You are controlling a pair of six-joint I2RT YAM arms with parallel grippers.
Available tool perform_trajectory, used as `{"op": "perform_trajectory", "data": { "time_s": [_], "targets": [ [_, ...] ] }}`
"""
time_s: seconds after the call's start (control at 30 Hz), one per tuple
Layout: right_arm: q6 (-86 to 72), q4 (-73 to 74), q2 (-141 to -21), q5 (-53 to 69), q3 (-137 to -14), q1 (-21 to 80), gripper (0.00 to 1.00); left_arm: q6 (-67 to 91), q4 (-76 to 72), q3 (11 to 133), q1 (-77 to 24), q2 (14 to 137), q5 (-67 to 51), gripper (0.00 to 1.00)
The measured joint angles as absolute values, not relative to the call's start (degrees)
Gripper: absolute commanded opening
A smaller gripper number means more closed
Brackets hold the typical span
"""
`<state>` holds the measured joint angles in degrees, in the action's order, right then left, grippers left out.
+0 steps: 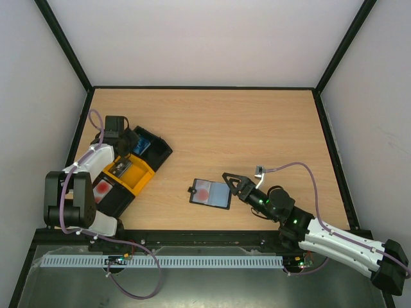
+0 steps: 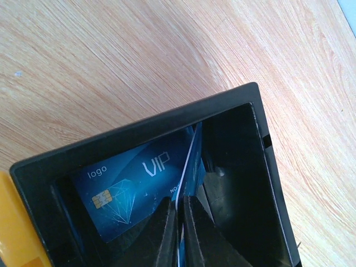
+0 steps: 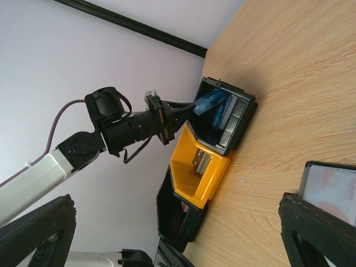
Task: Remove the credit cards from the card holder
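The card holder [image 1: 210, 193] lies flat at mid-table, black with a grey-blue panel and a red card [image 1: 204, 190] showing through it. My right gripper [image 1: 228, 183] stands open just right of it, at its edge; the card holder's corner [image 3: 334, 186] shows beside one right finger [image 3: 317, 225]. My left gripper [image 2: 179, 204] is shut on a blue credit card [image 2: 189, 161], held edge-on over the far black tray [image 2: 139, 142]. A second blue "VIP" card [image 2: 125, 186] sits in that tray. From the right wrist view, the left gripper [image 3: 186, 105] holds the blue card [image 3: 208, 102] above the tray.
Three trays sit in a diagonal row at the left: the black one [image 1: 157, 149], an orange one [image 1: 135, 176] with a small stack inside, and a black one [image 1: 106, 192] with a red-marked card. Black frame rails edge the table.
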<state>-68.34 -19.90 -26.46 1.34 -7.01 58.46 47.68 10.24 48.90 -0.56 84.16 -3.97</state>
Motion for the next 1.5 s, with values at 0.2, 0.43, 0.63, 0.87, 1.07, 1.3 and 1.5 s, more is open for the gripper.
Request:
{"op": "perform_trajectory", "data": {
  "time_s": [0.2,0.43,0.63,0.87,1.07,1.3,1.5],
  "targets": [
    [-68.3,-19.5,-26.3,1.1,-7.0,58.5,0.98,47.3,10.5,48.9,-0.6,84.4,-2.9,0.11],
    [-68.3,-18.7,-26.3,1.1,-7.0,58.5,0.98,46.8,11.6,48.9,-0.6,84.4,-1.9,0.15],
    [-68.3,-17.6,-26.3,1.1,-7.2,58.5,0.98,46.6,12.4,49.7,-0.6,84.4,-1.2,0.17],
    [-68.3,-16.3,-26.3,1.0,-8.0,58.5,0.98,46.4,13.0,50.3,-0.6,84.4,-0.8,0.24],
    [-68.3,-15.2,-26.9,1.0,-8.0,58.5,0.98,45.7,14.2,50.6,-0.6,83.5,-0.4,0.48],
    [-68.6,-11.2,-29.5,0.0,-8.7,58.5,0.98,43.6,16.4,51.4,-0.6,80.6,-1.9,0.72],
    [-68.1,-10.5,-33.1,0.8,-10.2,58.5,0.97,39.8,18.5,51.8,-0.8,75.9,-5.2,0.92]
  ]
}}
